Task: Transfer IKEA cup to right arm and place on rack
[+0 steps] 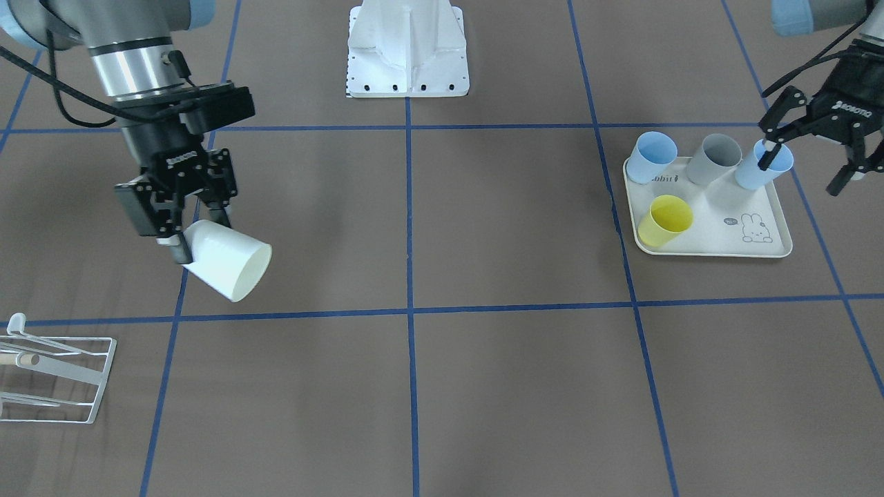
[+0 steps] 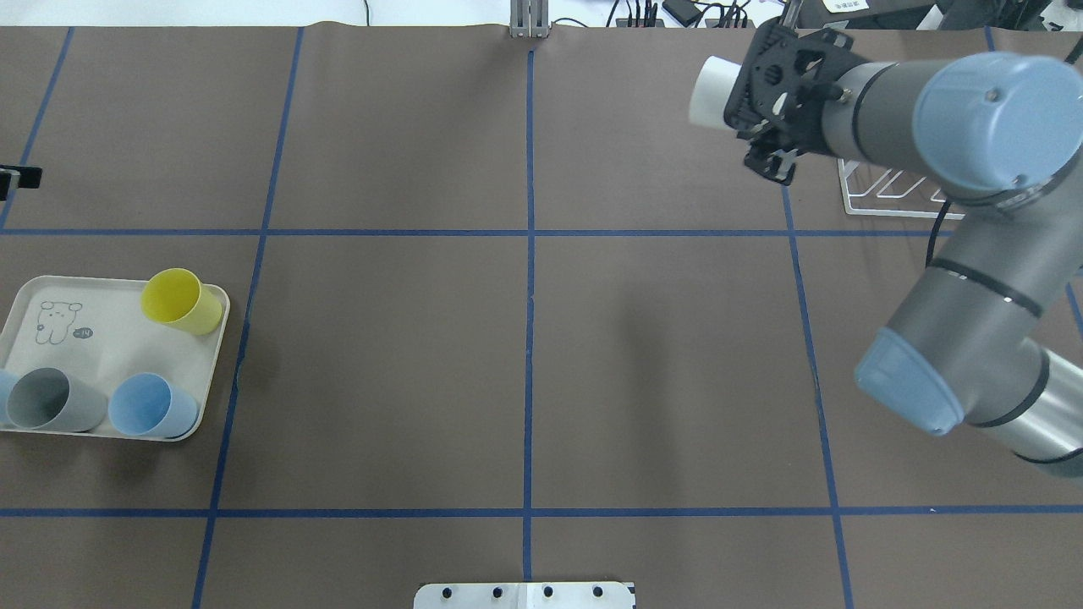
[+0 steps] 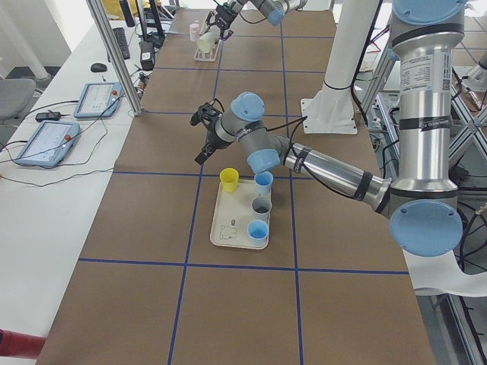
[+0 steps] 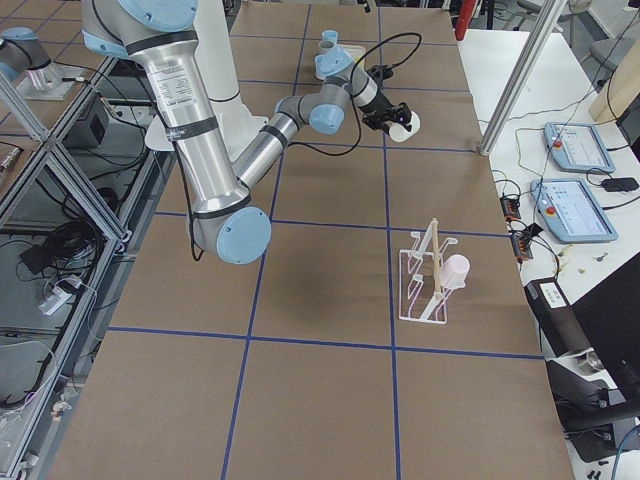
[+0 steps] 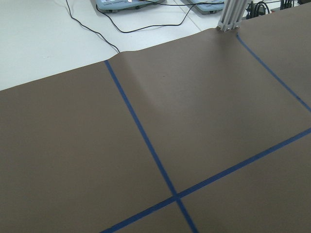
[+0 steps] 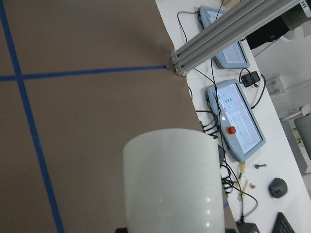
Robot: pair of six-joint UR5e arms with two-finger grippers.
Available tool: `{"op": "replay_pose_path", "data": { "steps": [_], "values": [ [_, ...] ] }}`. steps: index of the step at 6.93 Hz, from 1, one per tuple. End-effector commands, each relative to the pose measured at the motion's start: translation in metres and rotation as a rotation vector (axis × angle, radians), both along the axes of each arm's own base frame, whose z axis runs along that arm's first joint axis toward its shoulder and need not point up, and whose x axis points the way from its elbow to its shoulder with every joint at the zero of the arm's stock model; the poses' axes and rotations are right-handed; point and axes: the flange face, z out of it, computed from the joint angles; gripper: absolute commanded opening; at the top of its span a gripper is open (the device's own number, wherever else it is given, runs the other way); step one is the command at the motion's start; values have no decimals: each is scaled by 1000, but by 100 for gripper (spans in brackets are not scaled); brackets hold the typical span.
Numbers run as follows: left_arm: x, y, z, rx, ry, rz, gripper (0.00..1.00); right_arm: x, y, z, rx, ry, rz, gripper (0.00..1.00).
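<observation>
White cup (image 1: 231, 262): clamped at its base by right gripper (image 1: 202, 238), aloft near rack (image 1: 59, 376); long axis slanting down, mouth toward table's middle. Left gripper (image 1: 799, 178): fingers apart over tray (image 1: 718, 245). Pink cup (image 4: 455, 270) on rack: left- and right-side views only.

A robotics lab: teach pendants (image 4: 578, 148), aluminium posts (image 4: 516, 80), a table (image 1: 525, 386) gridded in blue tape (image 1: 409, 310)

Right gripper (image 2: 739, 95) apparently holds white cup (image 2: 711, 91) near rack (image 2: 888, 190).
</observation>
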Motion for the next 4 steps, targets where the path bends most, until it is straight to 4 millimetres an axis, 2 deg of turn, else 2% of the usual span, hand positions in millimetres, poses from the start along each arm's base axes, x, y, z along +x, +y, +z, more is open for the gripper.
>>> {"op": "replay_pose_path", "data": {
  "steps": [1,3,4],
  "values": [
    [-16,3,10,7,-18,5,100,99,-37,22,34,392,-64,0],
    [-15,3,11,3,-18,8,100,181,-69,61,66,718,-206,0],
    [-16,3,11,4,-17,6,100,212,-91,84,77,867,-299,0]
  ]
}}
